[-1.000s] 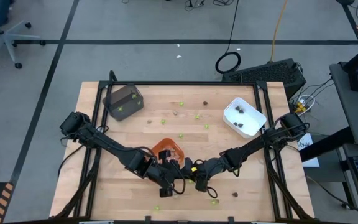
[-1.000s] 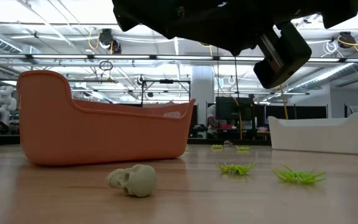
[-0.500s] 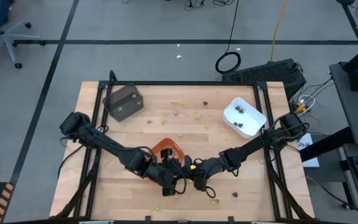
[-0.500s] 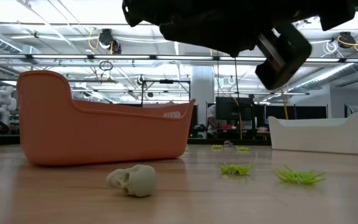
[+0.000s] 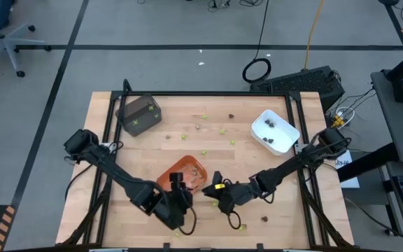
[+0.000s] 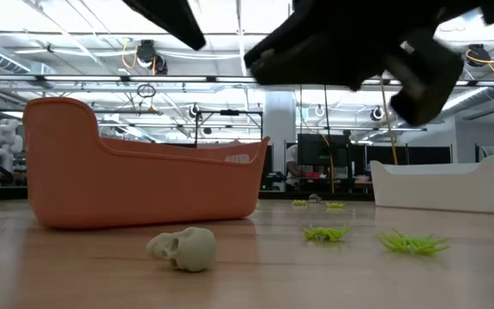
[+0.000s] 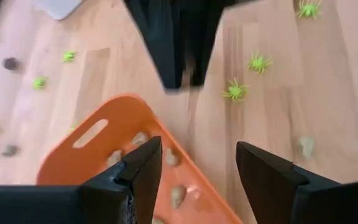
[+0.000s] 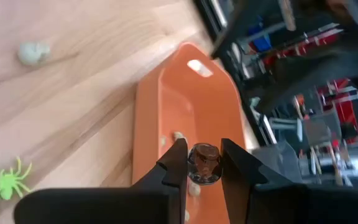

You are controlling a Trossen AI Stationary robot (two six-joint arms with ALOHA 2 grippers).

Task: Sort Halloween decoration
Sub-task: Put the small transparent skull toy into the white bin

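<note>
The Halloween decoration pieces lie scattered: a tan-grey skull [image 6: 183,249] and lime-green spiders [image 6: 324,232] rest on the wooden table, and several tan-grey pieces [image 7: 178,194] lie in the orange tray [image 5: 182,173]. My left gripper [image 7: 197,168] hovers open over the tray's near end [image 5: 178,184], with nothing between its fingers. My right gripper [image 5: 214,186] is just right of the tray, shut on a dark brown piece [image 8: 204,158]. My right gripper pinches the small dark brown piece [image 8: 204,157] between its two fingers. The arm reaches in from the table's right side. The piece is lifted clear of the table, with the orange tray [image 8: 185,106] showing behind it.
A dark grey tray [image 5: 138,114] stands at the far left and a white tray [image 5: 275,131] with dark pieces at the far right. More green spiders [image 5: 203,152] dot the table's middle. A spider [image 5: 238,225] and a brown piece [image 5: 264,219] lie near the front edge.
My left arm has drawn back toward the table's near left, uncovering more of the orange tray. My right gripper has stayed beside the tray. The tray, the skull and the spiders have kept their places.
</note>
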